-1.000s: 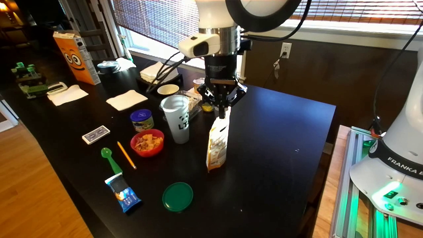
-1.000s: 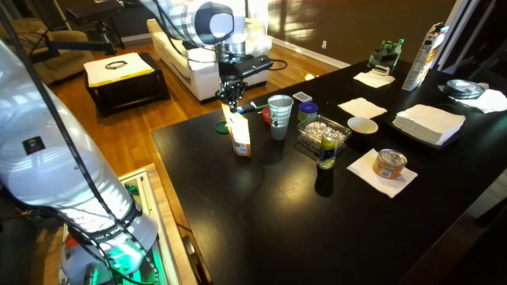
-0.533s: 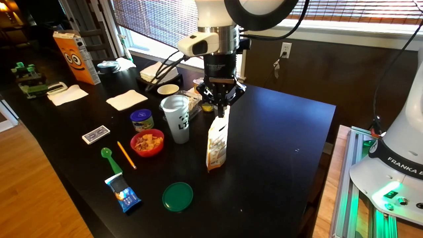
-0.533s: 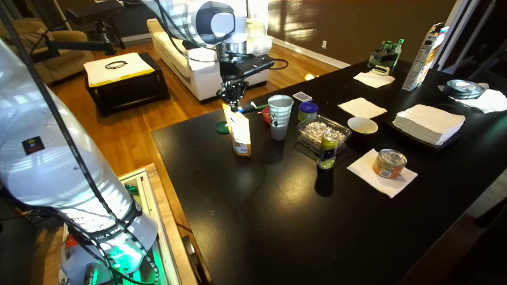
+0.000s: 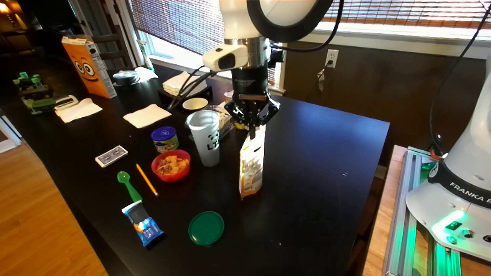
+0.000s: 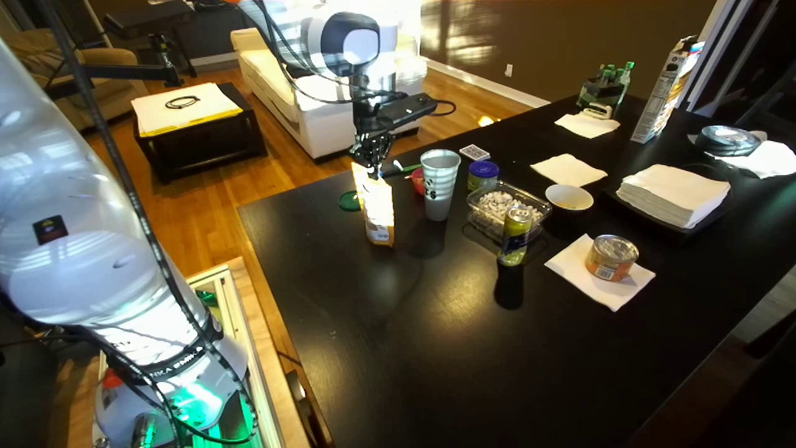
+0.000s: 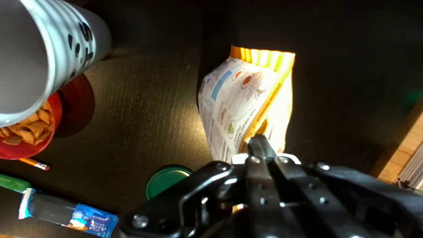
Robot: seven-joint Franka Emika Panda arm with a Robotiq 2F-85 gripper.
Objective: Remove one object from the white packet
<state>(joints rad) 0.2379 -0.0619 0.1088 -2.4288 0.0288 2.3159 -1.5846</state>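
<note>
Jaws: pressed together, pointing down at the top of the white packet (image 7: 224,105); whether anything is pinched between them cannot be told
Gripper (image 5: 252,134): black, over the packet in both exterior views, covering part of the packet's mouth in the wrist view
Packet: upright on the tabletop (image 5: 307,172), printed sides, orange-yellow edges, brightly sunlit
Object: cannot be made out, the packet's inside being mostly hidden
Cup (image 5: 207,145): white with black print, upright, left of the packet and apart from it in an exterior view
Red bowl (image 5: 178,177): just left of the cup and nearer, holding tan-brown pieces
Blue-lidded tub (image 5: 165,143): on the far side of the bowl
Green lid (image 5: 206,228): flat, left of the packet and nearer
Pencil (image 5: 147,180): between the bowl and the green spoon (image 5: 133,190)
Blue wrapped bar (image 5: 147,228): at the spoon's near end
Card deck (image 5: 111,156): farther left
Slim can (image 6: 515,239): upright beside a clear container (image 6: 484,224) of white pieces in an exterior view
Low can (image 6: 612,258): on a napkin (image 6: 569,262), right of the slim can
</note>
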